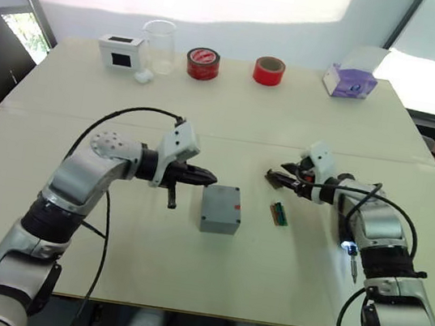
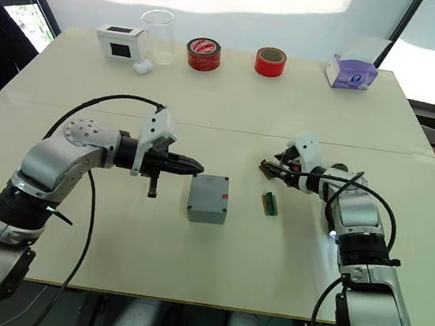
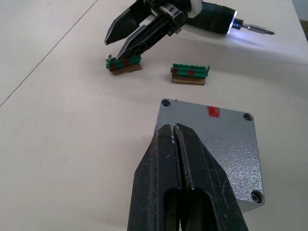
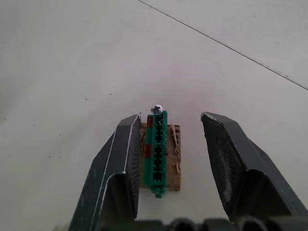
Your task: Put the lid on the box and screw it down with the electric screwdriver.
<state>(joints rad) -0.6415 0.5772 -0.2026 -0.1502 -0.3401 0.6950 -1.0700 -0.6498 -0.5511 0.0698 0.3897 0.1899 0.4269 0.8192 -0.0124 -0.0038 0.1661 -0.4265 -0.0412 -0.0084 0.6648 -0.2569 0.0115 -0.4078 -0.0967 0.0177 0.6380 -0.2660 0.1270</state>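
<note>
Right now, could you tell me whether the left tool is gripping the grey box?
No, the left tool has its two fingers pressed together, empty, at the far left corner of the grey box with nothing between them.

light: bright, even daylight from the windows behind the table (image 1: 305, 127) | glare: backdrop above the far edge blown out white | shadows: soft, faint, under the arms and beside the box (image 1: 221, 209) | extra source: electric screwdriver (image 3: 219, 24) tip glowed white-blue | focus: head views sharp; left gripper (image 3: 179, 159) slightly soft up close
</note>
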